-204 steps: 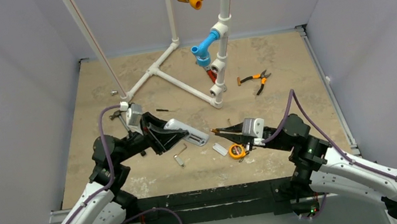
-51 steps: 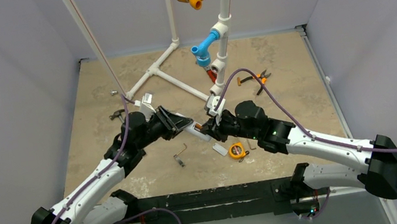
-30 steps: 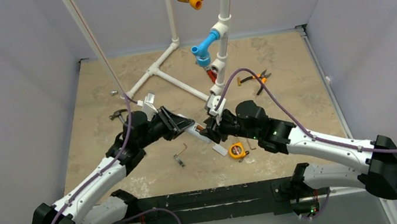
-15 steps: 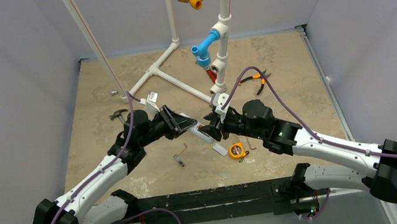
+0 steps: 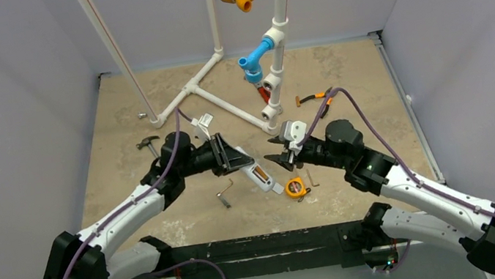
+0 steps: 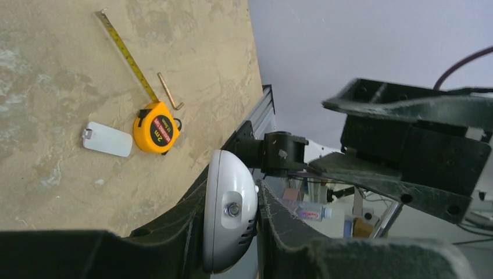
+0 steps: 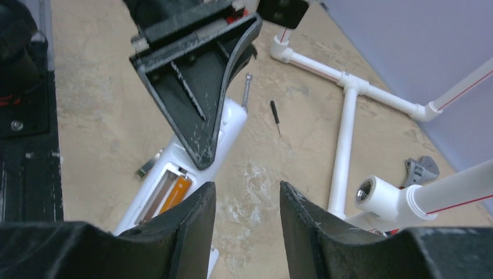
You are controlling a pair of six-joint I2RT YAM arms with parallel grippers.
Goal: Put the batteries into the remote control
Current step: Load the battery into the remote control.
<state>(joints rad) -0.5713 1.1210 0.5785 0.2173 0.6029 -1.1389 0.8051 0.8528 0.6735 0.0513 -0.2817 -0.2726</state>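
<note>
My left gripper [image 5: 239, 160] is shut on one end of the white remote control [image 5: 259, 175], holding it tilted well above the table. In the left wrist view the remote's rounded end [image 6: 228, 221] sits clamped between the fingers. The right wrist view shows the remote [image 7: 229, 125] with its back compartment uncovered. One orange battery [image 7: 174, 193] lies in one slot and the slot beside it is bare metal. My right gripper [image 5: 279, 159] stands open and empty just right of the remote, apart from it. The right gripper [image 7: 247, 215] holds nothing between its fingers.
A yellow tape measure [image 5: 296, 188] and a small white flat plate [image 5: 275, 187] lie just below the remote. An Allen key [image 5: 223, 193] lies to the left, a hammer [image 5: 149, 143] further left. The white pipe frame [image 5: 225, 106] and orange-handled pliers [image 5: 320, 99] stand behind.
My right gripper has drawn back to the right, away from the remote it was touching. The left arm has carried the remote a little to the right and lower.
</note>
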